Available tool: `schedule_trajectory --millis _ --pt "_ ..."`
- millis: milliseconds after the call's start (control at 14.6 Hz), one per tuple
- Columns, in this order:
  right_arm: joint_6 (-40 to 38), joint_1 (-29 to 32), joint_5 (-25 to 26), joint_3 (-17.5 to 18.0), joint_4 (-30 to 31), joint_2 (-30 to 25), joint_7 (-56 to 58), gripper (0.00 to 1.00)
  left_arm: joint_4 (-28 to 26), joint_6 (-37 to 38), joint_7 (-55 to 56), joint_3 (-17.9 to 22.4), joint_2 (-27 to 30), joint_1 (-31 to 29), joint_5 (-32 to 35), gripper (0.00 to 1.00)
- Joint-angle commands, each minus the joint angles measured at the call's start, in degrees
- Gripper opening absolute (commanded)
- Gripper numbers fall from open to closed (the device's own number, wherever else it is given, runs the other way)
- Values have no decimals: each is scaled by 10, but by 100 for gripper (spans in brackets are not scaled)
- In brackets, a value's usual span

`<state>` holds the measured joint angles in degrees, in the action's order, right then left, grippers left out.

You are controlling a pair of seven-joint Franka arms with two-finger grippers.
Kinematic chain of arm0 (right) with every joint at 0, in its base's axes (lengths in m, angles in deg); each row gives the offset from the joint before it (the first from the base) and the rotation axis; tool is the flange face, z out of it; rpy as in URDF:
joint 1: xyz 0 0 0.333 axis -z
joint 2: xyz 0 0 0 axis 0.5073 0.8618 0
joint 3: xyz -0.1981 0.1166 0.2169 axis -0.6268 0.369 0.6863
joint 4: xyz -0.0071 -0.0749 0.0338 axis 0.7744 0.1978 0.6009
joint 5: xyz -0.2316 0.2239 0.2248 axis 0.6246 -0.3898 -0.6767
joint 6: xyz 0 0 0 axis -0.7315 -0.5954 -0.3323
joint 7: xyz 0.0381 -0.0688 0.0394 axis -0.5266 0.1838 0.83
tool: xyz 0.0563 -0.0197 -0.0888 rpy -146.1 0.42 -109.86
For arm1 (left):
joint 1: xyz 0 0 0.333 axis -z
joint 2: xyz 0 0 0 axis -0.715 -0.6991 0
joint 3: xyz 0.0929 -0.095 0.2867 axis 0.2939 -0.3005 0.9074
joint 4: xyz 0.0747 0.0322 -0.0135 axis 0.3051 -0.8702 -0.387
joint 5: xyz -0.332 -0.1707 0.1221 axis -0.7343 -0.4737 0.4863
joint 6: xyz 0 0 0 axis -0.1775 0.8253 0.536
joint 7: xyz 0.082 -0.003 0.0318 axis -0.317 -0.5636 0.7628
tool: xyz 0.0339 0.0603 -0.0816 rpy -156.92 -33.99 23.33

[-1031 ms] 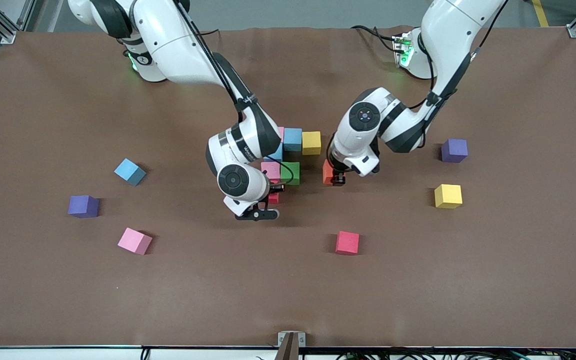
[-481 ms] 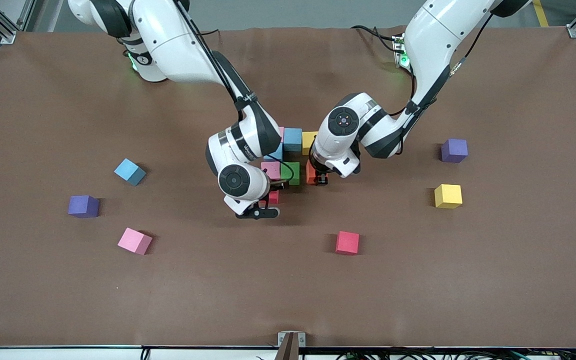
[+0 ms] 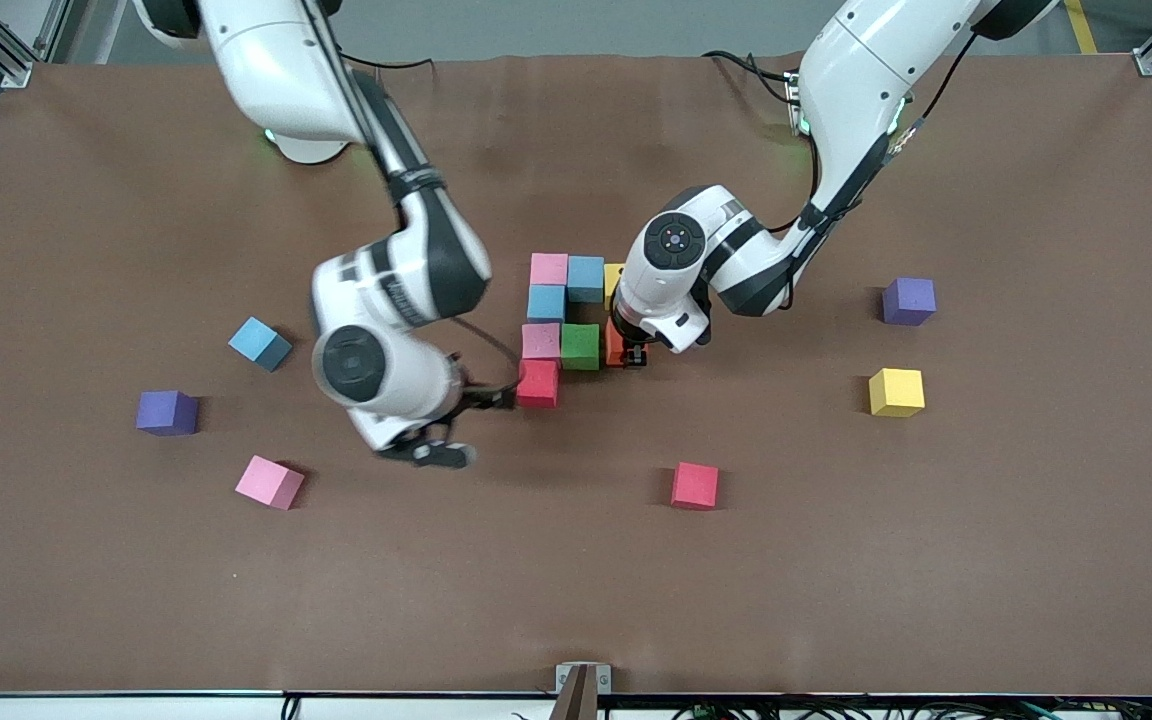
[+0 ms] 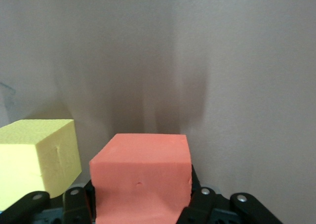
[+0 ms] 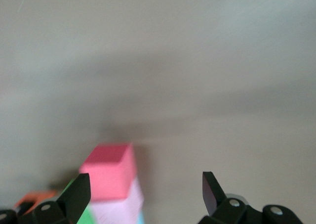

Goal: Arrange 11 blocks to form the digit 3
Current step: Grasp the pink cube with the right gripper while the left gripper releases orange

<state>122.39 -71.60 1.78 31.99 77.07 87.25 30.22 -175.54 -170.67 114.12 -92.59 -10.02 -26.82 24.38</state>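
- Loose red cube (image 3: 695, 486) is sitting nearest the front camera; loose pink cube (image 3: 270, 482) is lying toward the right arm's end.
- Right gripper (image 3: 489, 398) is hanging high beside the placed red cube (image 3: 538, 383), fingers spread wide (image 5: 75, 198), gripping nothing, wrist bending down from a raised elbow.
- Left gripper (image 3: 633, 352) is pinching the orange cube (image 4: 142, 178) just beside the green cube (image 3: 580, 346), forearm folding back toward its base.
- Partial digit 3 (image 3: 564, 315): pink, light blue and yellow cubes farther back.
- Brown table mat (image 3: 936, 560) is also carrying a loose yellow cube (image 3: 896, 391), a blue cube (image 3: 259, 343) and two purple cubes (image 3: 166, 412).
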Motion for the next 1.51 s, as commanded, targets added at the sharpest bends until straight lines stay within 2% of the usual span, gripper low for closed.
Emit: schedule_trajectory --millis 0,206,412,756,1099,1443 --pt "17 29 23 -46 21 -3 7 100 32 13 21 21 -19 24 17 19" --pt "30 54 24 -57 38 -1 0 100 43 15 25 58 -27 65 16 19" --pt "34 69 23 -79 51 -2 -5 100 51 15 34 66 -32 73 17 19" --pt "42 128 24 -78 65 2 8 100 52 16 35 67 -39 81 17 19" --pt "65 167 35 -75 67 14 88 100 55 16 35 67 -42 82 17 19" --pt "99 174 28 -54 67 31 79 100 62 16 34 67 -48 82 17 23"
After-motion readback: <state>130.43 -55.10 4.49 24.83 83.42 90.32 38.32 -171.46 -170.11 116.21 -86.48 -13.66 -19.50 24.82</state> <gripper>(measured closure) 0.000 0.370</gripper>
